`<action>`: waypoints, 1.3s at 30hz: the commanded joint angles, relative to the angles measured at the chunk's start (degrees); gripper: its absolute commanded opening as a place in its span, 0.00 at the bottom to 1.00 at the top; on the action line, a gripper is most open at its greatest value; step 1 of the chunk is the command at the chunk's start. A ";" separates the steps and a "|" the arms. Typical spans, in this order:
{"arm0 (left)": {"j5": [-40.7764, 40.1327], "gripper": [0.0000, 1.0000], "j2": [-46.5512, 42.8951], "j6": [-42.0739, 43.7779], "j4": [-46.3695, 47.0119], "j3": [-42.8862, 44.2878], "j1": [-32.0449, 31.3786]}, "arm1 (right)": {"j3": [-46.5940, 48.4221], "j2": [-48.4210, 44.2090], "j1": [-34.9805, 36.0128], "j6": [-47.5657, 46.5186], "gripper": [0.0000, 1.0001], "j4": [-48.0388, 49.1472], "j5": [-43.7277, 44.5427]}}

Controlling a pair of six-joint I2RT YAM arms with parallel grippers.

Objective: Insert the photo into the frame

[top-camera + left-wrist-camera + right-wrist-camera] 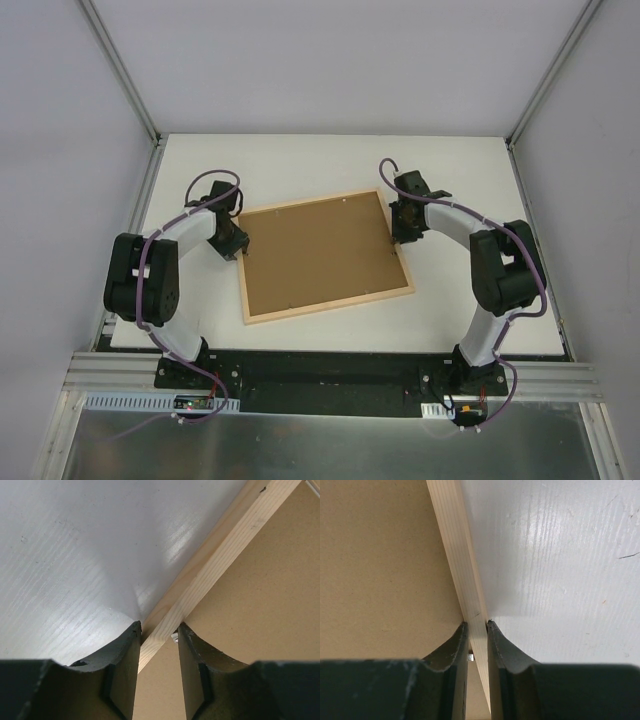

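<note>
Soft even overhead light, shiny glare on the white table [175, 550], close-up fingers [120, 680] look dark and blurry.

the thin rectangular light-wood frame [330, 304] lies flat in the middle of the white table [300, 160], with the plain brown backing board [320, 255] inside it. the left gripper [238, 248] straddles its left rail, the right gripper [398, 232] its right rail.

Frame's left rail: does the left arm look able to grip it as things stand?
Probably yes. The left hand straddles the rail of the frame, one finger on the table side, one over the backing board, with nothing between them and the wood.
</note>
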 commanded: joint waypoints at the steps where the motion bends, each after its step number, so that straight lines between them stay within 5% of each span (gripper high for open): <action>1: -2.97 0.31 -1.88 -0.75 -2.62 -1.71 -1.03 | -1.39 -0.80 -0.85 1.97 0.09 -2.20 0.56; 15: -2.88 0.00 -1.71 -1.28 -2.62 -1.80 -2.96 | -1.48 -0.72 -0.85 2.15 0.09 -2.20 0.38; 39: -4.03 0.00 -4.61 -0.49 -2.53 -3.30 -4.54 | -1.91 -0.54 0.29 3.73 0.06 -1.85 -1.46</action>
